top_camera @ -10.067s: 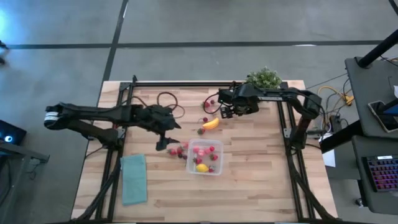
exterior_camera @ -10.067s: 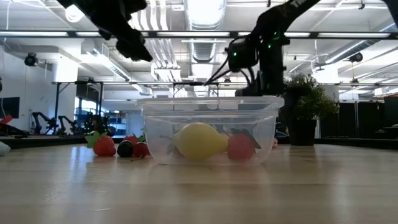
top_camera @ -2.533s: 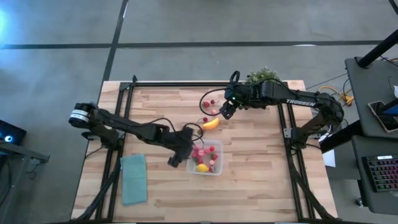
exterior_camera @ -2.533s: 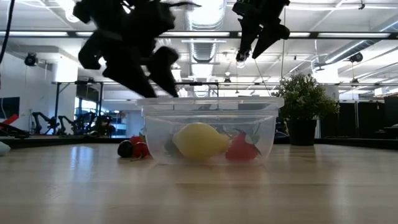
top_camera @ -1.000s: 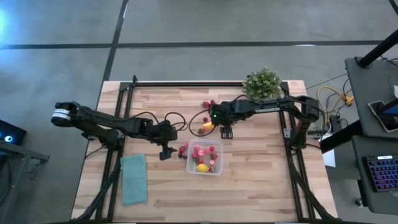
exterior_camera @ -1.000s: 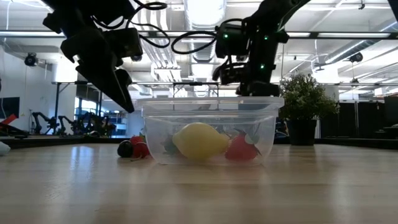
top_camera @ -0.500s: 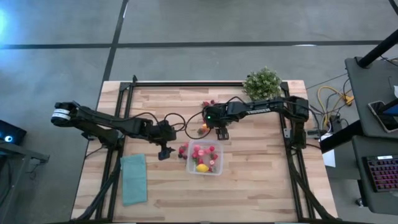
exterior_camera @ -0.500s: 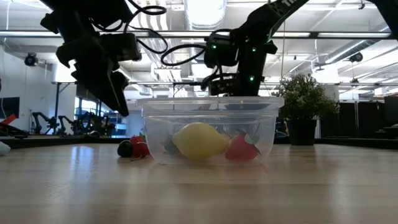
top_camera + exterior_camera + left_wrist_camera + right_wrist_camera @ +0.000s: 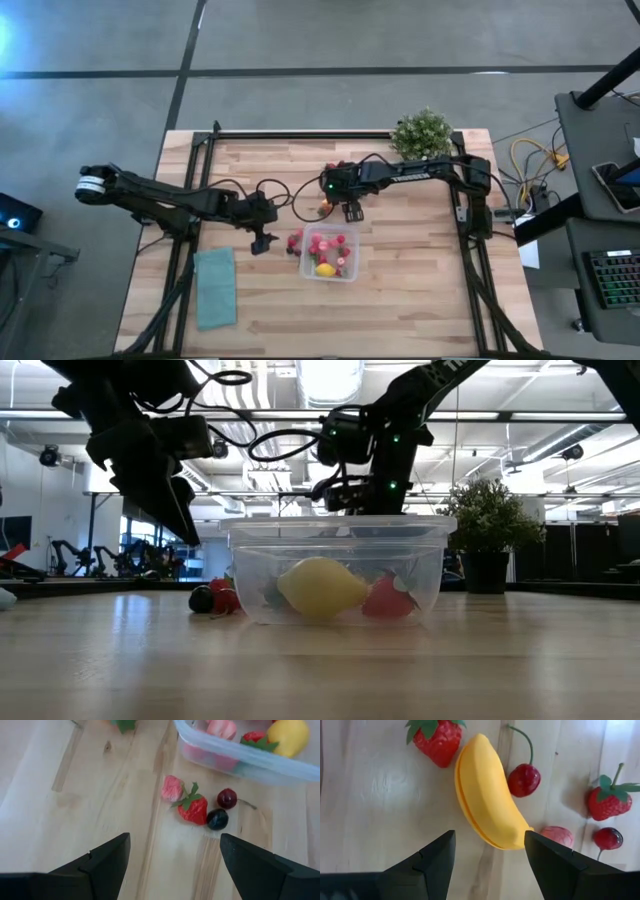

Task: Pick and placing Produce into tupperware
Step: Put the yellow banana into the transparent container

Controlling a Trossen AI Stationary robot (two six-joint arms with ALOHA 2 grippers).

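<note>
— Right gripper (image 9: 487,857) first: where is it sitting?

— It is hanging over the far middle of the table (image 9: 420,290), fingers apart and holding nothing, straight above the yellow banana (image 9: 487,800). A strawberry (image 9: 438,739) and a stemmed cherry (image 9: 523,779) are lying just beside that banana, with more berries a little farther off.

— And the left gripper (image 9: 172,865)?

— It is hovering left of the tupperware (image 9: 329,253), jaws spread wide and empty. Ahead of it a small cluster is lying on the wood close to the container's left wall: a pink berry (image 9: 172,788), a red strawberry (image 9: 193,809), a dark red cherry (image 9: 227,798) and a black berry (image 9: 217,819).

— What is the tupperware holding?

— A yellow lemon (image 9: 320,587) and several red and pink berries are resting inside it; it is standing near the table's middle. A teal cloth (image 9: 215,288) is lying to the near left, a potted plant (image 9: 422,133) at the far edge.
</note>
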